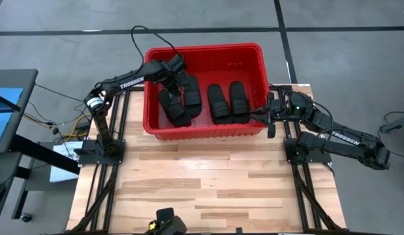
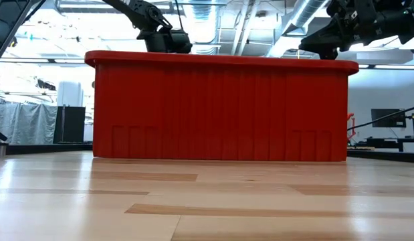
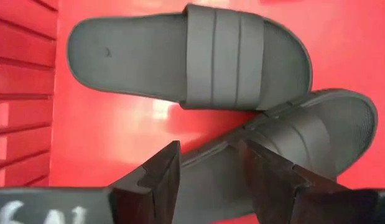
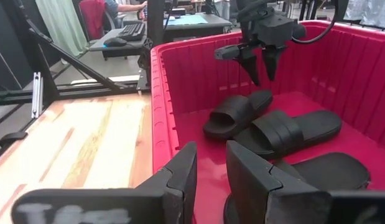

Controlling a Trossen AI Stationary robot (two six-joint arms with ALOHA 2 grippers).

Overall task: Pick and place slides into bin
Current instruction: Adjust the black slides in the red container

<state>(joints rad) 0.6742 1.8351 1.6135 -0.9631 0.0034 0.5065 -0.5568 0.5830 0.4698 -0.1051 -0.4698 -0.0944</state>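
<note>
Low view hides 4 slides (image 1: 205, 98) inside bin (image 1: 203, 129).

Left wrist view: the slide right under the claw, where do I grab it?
Take its ribbed strap from above with the left claw: the strap arches proud of the flat sole, and the bin walls block side approaches.

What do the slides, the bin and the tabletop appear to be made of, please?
The slides look like matte black foam or rubber: dull surface, moulded ribbed strap. The bin looks like glossy moulded red plastic, with ribbed walls and highlights on its floor. The tabletop looks like jointed light wood planks with visible grain and a smooth, probably sealed finish.
</note>
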